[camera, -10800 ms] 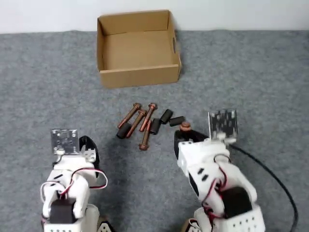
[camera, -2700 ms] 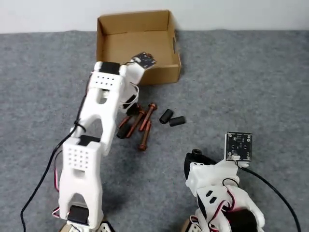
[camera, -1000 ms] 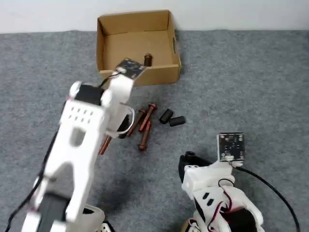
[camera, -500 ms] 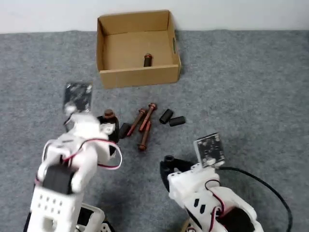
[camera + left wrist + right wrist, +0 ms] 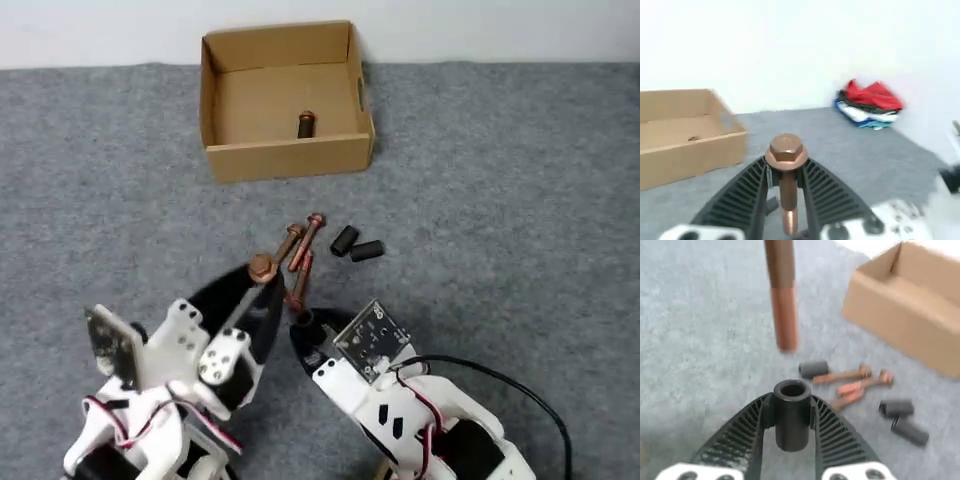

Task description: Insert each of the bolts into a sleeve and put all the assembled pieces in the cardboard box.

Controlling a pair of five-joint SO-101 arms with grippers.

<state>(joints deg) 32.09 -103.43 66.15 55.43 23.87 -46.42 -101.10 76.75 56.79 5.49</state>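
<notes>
Though partly hidden between the jaws, bolt (image 5: 785,150) clamped upright in left gripper (image 5: 785,169), sleeve (image 5: 791,422) likewise in right gripper (image 5: 792,407).

- We find the cardboard box (image 5: 285,160) at the far middle of the table (image 5: 520,200). One assembled piece (image 5: 306,125) lies inside, right of centre, near the wall facing the arms.
- On the arms' side of the box, three loose bolts (image 5: 300,255) lie bunched together, with two loose sleeves (image 5: 344,239) just to their right.
- We see the left gripper (image 5: 262,285) at the near left of the bunch, clamped on a bolt (image 5: 262,266) held upright, head up.
- The right gripper (image 5: 305,325) sits just right of it and nearer the arms, holding a sleeve (image 5: 303,322) upright.
- A third sleeve (image 5: 814,369) lies beyond the held one, at the end of a loose bolt.
</notes>
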